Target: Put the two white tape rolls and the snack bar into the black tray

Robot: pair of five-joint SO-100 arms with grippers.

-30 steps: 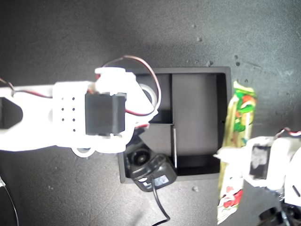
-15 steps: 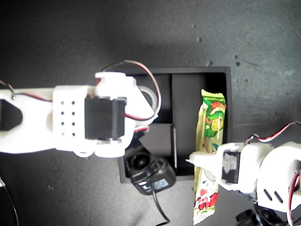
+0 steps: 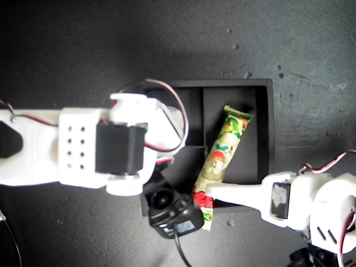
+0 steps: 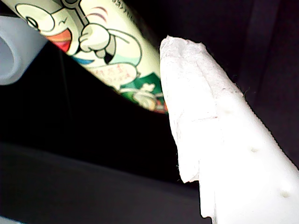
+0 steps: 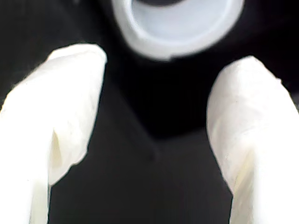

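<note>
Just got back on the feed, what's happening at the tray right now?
My first gripper is at the red-lettered end of the snack bar, which lies slanted across the black tray, its lower end out over the front wall. My second gripper hangs open above the tray with a white tape roll just ahead of its fingers. The other roll is not visible; that arm hides much of the tray's side at the exterior view's left.

The snack bar (image 3: 221, 158) slants across the black tray (image 3: 266, 111), blocking its long compartment.
</note>
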